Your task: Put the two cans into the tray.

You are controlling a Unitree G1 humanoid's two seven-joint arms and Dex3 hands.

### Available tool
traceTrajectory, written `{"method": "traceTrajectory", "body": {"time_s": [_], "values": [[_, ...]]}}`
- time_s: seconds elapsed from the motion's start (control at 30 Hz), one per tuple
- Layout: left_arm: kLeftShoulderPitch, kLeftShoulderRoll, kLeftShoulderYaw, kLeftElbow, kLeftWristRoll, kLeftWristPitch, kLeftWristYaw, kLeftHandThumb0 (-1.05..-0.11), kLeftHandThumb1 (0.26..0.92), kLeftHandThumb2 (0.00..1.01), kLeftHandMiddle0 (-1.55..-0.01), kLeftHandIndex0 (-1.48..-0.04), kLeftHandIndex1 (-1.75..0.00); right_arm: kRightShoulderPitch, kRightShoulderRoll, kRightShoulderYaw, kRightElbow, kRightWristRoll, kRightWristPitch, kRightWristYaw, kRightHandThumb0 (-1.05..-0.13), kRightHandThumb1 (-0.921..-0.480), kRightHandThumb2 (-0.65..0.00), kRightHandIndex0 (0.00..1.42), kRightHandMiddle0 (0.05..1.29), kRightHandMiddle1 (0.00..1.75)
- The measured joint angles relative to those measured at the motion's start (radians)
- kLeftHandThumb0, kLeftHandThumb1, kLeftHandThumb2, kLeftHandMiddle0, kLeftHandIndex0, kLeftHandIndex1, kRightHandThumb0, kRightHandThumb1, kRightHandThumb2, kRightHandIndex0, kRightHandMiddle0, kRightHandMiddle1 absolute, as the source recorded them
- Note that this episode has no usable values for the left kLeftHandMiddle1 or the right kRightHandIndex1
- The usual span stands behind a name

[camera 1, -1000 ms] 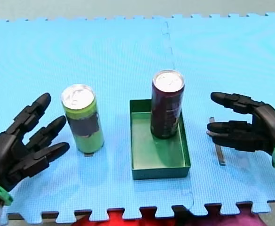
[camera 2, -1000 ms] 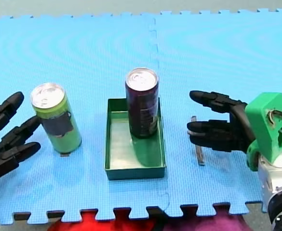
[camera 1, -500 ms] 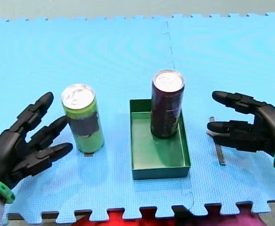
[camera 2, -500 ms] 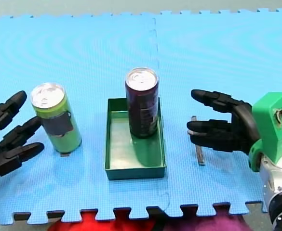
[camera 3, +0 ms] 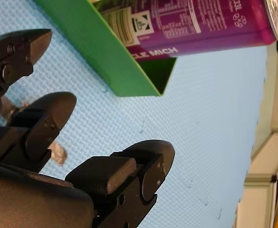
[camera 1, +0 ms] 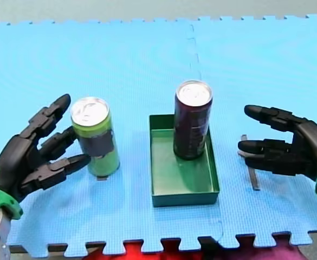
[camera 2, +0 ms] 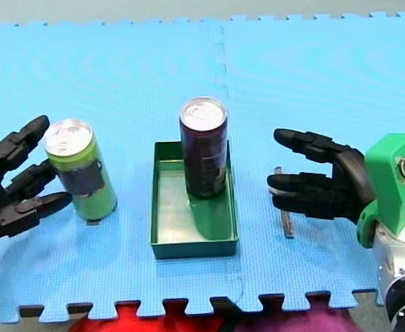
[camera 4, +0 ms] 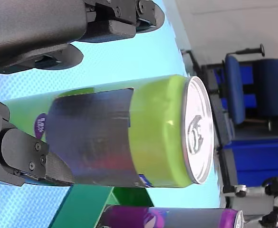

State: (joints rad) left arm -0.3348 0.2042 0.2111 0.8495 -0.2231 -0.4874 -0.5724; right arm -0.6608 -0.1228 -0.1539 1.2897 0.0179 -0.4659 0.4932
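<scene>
Left hand (camera 1: 36,157): has advanced to the green can (camera 1: 96,136), fingers (camera 1: 66,163) flanking it, seemingly not yet gripping. Purple can (camera 1: 192,120): upright in tray (camera 1: 185,197), beyond. Right hand (camera 1: 288,149): empty, beside tray. One can remaining.

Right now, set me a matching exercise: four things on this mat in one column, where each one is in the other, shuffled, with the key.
1. green can
2. purple can
3. tray
4. right hand

A. upright inside the tray, at its far end
B. open, beside the grey strip
C. upright on the mat, next to the open left hand
D. mid-mat, holding one can

Pairs: 1-C, 2-A, 3-D, 4-B.
</scene>
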Motion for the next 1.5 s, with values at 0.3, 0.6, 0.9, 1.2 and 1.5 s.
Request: {"method": "traceTrajectory", "body": {"time_s": [0.3,0.6,0.9,1.2,1.5], "values": [[-0.008,0.007,-0.006,0.006,0.004,-0.004,-0.001,-1.048,0.815,0.01,-0.34,-0.21,-0.01,0.000,0.000,-0.004,0.000,0.001,0.000,0.003,-0.567,-0.651,0.000,0.96,0.60,0.00],[-0.010,0.009,-0.008,0.005,0.004,0.001,-0.003,-1.048,0.820,0.01,-0.34,-0.22,-0.01,0.001,0.000,-0.006,0.000,0.001,0.000,0.006,-0.571,-0.651,0.000,0.96,0.60,0.00],[-0.026,0.006,-0.015,0.007,0.003,0.025,-0.006,-1.048,0.823,0.01,-0.34,-0.22,-0.01,0.000,0.000,-0.011,0.000,0.003,-0.002,0.006,-0.581,-0.653,0.000,0.96,0.60,0.00],[-0.062,0.000,0.001,0.090,-0.018,0.017,-0.045,-1.048,0.823,0.00,-0.35,-0.22,-0.01,0.000,0.001,-0.018,0.000,0.009,-0.012,0.011,-0.586,-0.651,0.000,0.96,0.60,0.00],[-0.070,-0.012,-0.001,0.093,-0.018,0.018,-0.043,-1.048,0.827,0.00,-0.36,-0.23,-0.01,0.000,0.001,-0.021,0.000,0.012,-0.022,0.019,-0.591,-0.650,0.000,0.96,0.60,0.00]]}}
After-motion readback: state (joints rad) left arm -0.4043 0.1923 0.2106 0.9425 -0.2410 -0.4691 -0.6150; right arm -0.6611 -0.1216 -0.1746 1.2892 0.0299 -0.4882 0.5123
